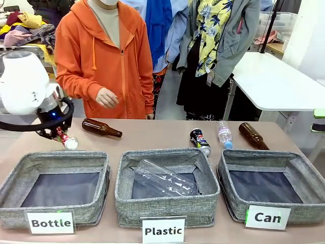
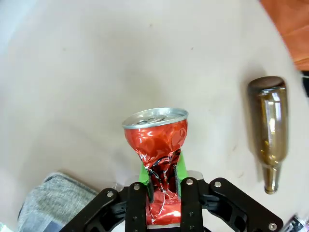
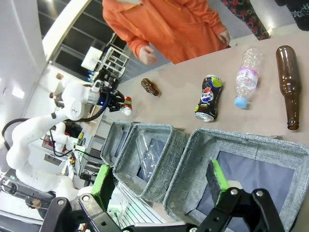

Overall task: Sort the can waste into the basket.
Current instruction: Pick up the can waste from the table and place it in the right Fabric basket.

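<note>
My left gripper (image 1: 61, 135) is shut on the crushed shiny red can (image 1: 67, 142) at the table's left side, behind the "Bottle" bin. In the left wrist view its green pads (image 2: 143, 174) pinch the can's (image 2: 157, 142) crumpled waist, and the can's top points away over the tabletop. The dark can (image 1: 200, 141) with red, white and blue print lies on the table behind the middle bin, and it also lies in the right wrist view (image 3: 208, 97). The grey "Can" basket (image 1: 304, 208) stands front right, with nothing inside. My right gripper (image 3: 159, 176) hangs open above that basket (image 3: 193, 154).
A brown bottle (image 1: 101, 128) lies near the person's hand (image 1: 106, 97). A second brown bottle (image 1: 253, 135) and a clear plastic bottle (image 1: 224, 133) lie behind the "Can" basket. The "Plastic" bin (image 1: 167, 206) holds a clear bottle. The "Bottle" bin (image 1: 15, 213) stands front left.
</note>
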Robot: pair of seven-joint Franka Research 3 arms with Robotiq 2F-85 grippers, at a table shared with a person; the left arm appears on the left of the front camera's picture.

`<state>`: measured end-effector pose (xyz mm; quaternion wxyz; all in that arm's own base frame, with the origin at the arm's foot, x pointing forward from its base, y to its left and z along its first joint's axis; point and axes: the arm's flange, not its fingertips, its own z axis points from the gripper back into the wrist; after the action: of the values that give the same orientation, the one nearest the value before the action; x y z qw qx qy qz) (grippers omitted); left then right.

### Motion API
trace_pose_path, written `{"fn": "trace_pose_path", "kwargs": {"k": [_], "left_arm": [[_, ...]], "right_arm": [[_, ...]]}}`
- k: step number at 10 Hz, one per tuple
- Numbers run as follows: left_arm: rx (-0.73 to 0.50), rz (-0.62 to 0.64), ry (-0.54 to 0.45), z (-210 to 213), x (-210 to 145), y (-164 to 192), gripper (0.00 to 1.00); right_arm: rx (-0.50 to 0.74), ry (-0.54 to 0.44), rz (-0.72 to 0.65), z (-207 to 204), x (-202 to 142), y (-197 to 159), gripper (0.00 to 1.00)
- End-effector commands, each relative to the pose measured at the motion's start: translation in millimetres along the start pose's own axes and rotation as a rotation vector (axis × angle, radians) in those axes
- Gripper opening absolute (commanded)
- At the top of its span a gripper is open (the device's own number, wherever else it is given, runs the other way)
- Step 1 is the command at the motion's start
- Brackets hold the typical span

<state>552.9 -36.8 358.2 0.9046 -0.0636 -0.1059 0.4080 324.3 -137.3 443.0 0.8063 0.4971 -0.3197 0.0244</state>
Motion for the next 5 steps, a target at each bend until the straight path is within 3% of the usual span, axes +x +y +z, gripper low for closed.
{"fn": "trace_pose_path", "kwargs": {"k": [1, 3, 5], "left_arm": [[-0.111, -0.031, -0.034, 42.9, -4.9, 30.0, 0.00], [-0.156, -0.129, -0.037, 91.6, -10.7, 60.5, 0.00], [-0.255, -0.341, -0.022, 148.6, -9.8, 104.4, 0.00]], "right_arm": [[0.017, -0.020, 0.028, -1.5, 3.5, -1.0, 1.00], [0.017, -0.020, 0.028, -1.5, 3.5, -1.0, 1.00], [0.017, -0.020, 0.028, -1.5, 3.5, -1.0, 1.00]]}}
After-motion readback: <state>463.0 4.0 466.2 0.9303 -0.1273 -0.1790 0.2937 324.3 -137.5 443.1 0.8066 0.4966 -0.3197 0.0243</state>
